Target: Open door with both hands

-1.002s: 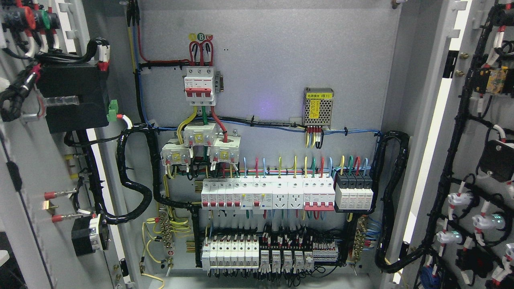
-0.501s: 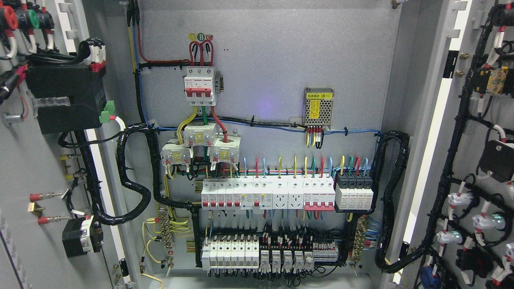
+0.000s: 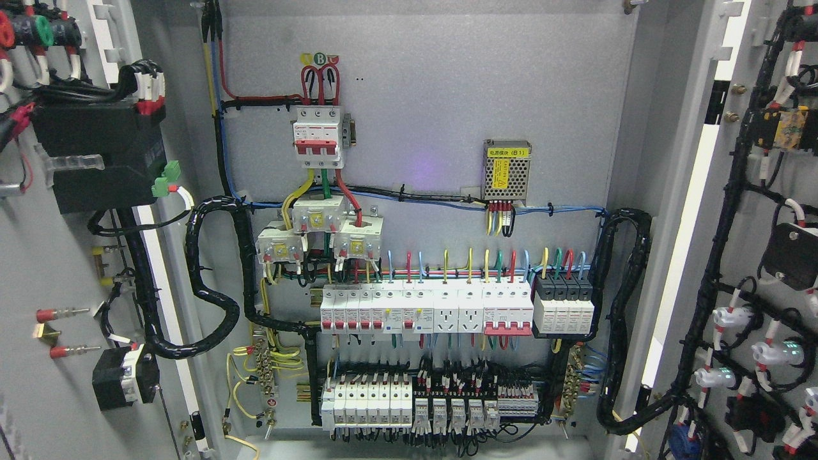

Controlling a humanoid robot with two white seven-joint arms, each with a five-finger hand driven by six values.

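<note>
Doors are standing wide open in the head view: left door (image 3: 38, 268) and right door (image 3: 776, 211) flanking the cabinet (image 3: 422, 96). Stiff, heavy steel carrying wiring; bare edges are looking safest to grip. Neither hand is showing, so their state cannot be told.

An industrial electrical site: an open cabinet (image 3: 422, 96) packed with circuit breakers (image 3: 425, 310) and wiring (image 3: 211, 275)

No part of the robot shows from the head camera: neither arm, hand nor any casing, cable or marking of its body comes into the picture, so its colours and shapes cannot be told from here.
</note>
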